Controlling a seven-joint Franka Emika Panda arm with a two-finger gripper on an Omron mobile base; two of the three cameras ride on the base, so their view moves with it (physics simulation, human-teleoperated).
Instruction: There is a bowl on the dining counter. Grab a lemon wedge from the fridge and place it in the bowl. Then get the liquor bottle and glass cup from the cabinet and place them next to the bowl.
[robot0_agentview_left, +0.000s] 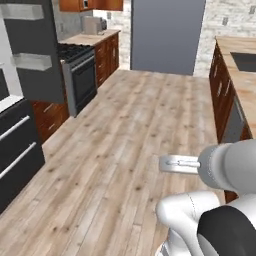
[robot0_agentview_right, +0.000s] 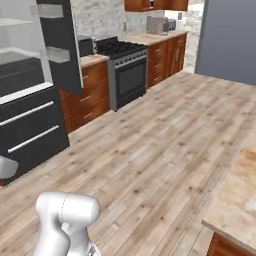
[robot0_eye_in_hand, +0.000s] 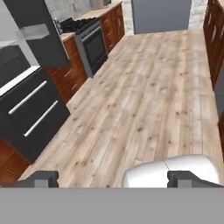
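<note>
We had the gripper (robot0_eye_in_hand: 113, 178) hanging over bare wood floor (robot0_eye_in_hand: 148, 87) with its jaws spread wide and nothing between them, the two dark fingertips (robot0_eye_in_hand: 41, 178) far apart at the bottom of the hand view. The fridge (robot0_eye_in_hand: 26, 83) stood off to the left of the jaws, well apart from them, with its upper door (robot0_agentview_right: 60, 45) swung open. We couldn't make out a lemon wedge on the pale shelves inside, too washed out to tell. Its dark lower part had two drawers (robot0_agentview_right: 30, 130), each with one long silver handle.

Room-wise: light plank flooring ran down the middle of the kitchen. One black stove (robot0_agentview_left: 80, 70) sat past the fridge with reddish wood cabinets (robot0_agentview_left: 107, 57) on either side, and one toaster-looking box (robot0_agentview_left: 92, 24) stood on the far counter. A big grey panel (robot0_agentview_left: 165, 35) stood against the back brick wall. On the right was one long counter (robot0_agentview_left: 242, 75) with a butcher-block top and one dark sink (robot0_agentview_left: 245, 61) set into it, and its near corner showed in the right base view too
</note>
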